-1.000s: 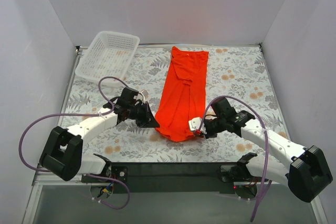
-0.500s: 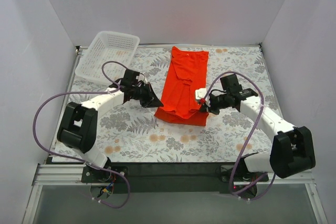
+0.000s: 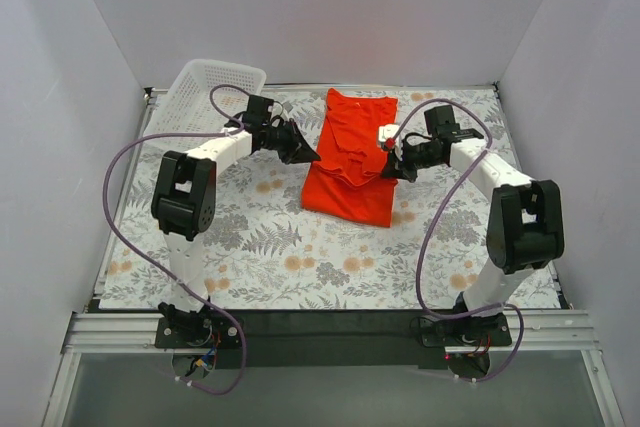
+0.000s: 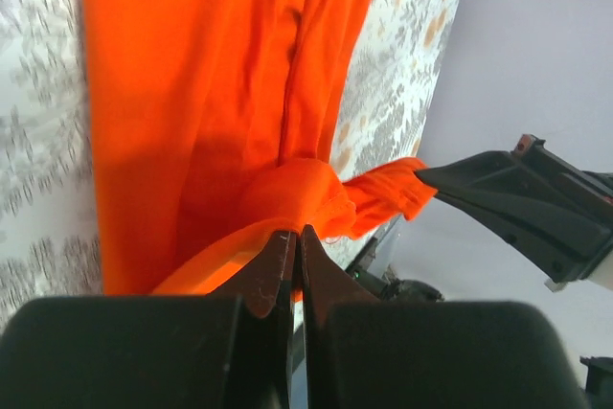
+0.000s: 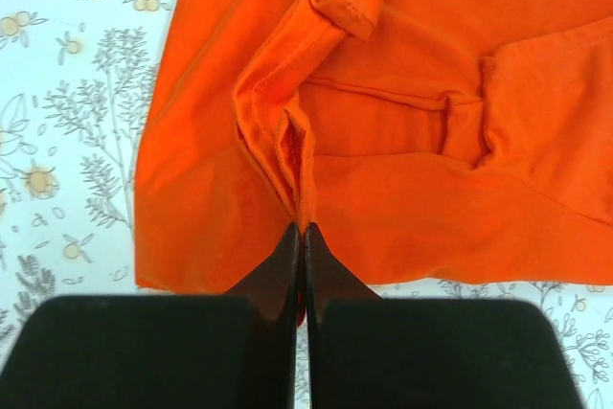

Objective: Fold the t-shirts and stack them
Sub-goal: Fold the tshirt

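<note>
Left wrist view first: the left gripper (image 4: 293, 237) has its jaws pressed together on a rolled orange edge, and the right gripper (image 5: 303, 229) pinches a ridge of the same cloth. Both hold the t-shirt (image 3: 350, 162) mid-fold at the far middle of the table (image 3: 300, 257), hem doubled over the body. Next, I'd judge, lay it flat and release — evenly. Hidden: how much fabric each pinch holds, and the layers underneath.

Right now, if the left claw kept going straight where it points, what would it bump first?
The orange t-shirt: the left gripper is shut on its edge, with more cloth bunched just ahead. Beyond that probably the right gripper, though depth is unclear.
</note>
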Robot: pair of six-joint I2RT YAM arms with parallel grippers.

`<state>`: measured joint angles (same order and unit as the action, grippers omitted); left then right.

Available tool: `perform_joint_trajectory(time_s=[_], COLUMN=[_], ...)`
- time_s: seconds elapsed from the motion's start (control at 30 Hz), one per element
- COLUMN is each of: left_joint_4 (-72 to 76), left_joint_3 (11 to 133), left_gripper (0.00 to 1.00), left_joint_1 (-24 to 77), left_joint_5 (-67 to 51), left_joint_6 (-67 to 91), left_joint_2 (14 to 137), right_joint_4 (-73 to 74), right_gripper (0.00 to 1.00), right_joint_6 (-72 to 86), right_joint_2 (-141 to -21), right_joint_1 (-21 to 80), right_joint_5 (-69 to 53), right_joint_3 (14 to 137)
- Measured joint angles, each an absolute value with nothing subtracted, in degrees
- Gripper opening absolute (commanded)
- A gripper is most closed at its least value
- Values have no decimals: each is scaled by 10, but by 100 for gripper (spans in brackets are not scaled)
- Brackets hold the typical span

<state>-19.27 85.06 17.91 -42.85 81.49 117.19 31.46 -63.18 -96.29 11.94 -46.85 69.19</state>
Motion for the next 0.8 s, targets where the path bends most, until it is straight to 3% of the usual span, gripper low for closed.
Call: perform_joint_trajectory(time_s=[0.33,0.8], left_joint_4=[-197,-188], left_joint_3=[968,1025], left_gripper=[0,0], left_joint_1=[169,166], left_joint_5=[-442,-443], left_joint_6=[838,866], left_joint_2=[1298,1328], right_joint_4=[314,315], right_gripper=[1,1], right_joint_6=[-617,-601], right_joint_2=[-1045,-1093], right_joint_1=[104,94], right_joint_5=[-471,-465], right_joint_3=[764,813])
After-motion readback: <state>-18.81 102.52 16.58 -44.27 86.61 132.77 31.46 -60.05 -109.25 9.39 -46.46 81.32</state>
